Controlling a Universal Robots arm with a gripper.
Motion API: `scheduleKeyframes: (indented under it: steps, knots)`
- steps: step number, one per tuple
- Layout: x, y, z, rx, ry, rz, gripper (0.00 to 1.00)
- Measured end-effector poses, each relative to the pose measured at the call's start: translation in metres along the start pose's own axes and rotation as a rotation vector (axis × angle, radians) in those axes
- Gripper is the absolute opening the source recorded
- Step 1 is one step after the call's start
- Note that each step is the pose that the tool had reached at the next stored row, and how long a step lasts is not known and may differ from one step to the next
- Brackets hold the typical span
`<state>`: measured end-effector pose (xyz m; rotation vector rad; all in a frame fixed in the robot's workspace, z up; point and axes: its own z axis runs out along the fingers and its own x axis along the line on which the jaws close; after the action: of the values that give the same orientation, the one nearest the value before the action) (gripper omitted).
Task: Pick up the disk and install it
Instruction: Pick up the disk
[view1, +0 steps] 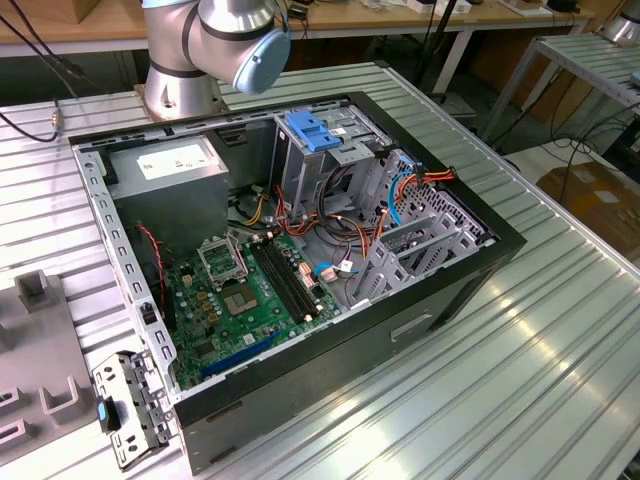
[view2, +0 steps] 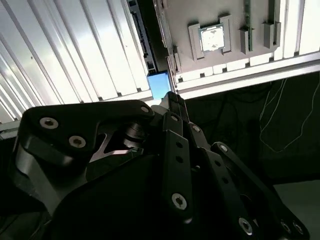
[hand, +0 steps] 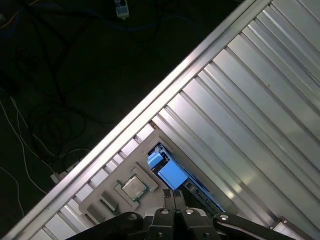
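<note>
The disk (hand: 172, 174) stands on edge in a slot of a grey holder (hand: 107, 192), showing a blue side rail and a dark narrow edge. In the second wrist view the same blue rail of the disk (view2: 159, 85) lies just beyond my fingertips. My gripper (hand: 174, 196) hangs above the disk and apart from it, with its black fingers pressed together and nothing between them. The gripper (view2: 172, 98) looks just as shut in the second wrist view. The open computer case (view1: 400, 310) lies on the ribbed table, its drive cage under a blue latch (view1: 312, 133).
A square chip (hand: 134, 187) sits in the grey holder beside the disk. The holder (view1: 40, 350) rests at the table's edge on the exterior view's left, near a metal bracket (view1: 125, 410). The arm's base (view1: 185, 75) stands behind the case. Dark floor with cables lies past the table's edge.
</note>
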<state>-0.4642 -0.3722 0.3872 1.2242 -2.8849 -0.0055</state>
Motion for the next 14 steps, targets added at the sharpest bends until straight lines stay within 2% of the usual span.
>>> scheduleKeyframes:
  steps: [2,9,11,14]
  knots:
    - [0.0,0.0,-0.0001,0.0022,-0.0015,-0.042,0.11]
    - [-0.0007,-0.0007,0.0,0.0052,-0.0034,-0.147,0.11]
    - [-0.0009,-0.001,0.0002,0.0098,-0.0068,-0.182,0.11]
    - [-0.001,-0.0009,0.0005,0.0129,-0.0094,-0.223,0.11]
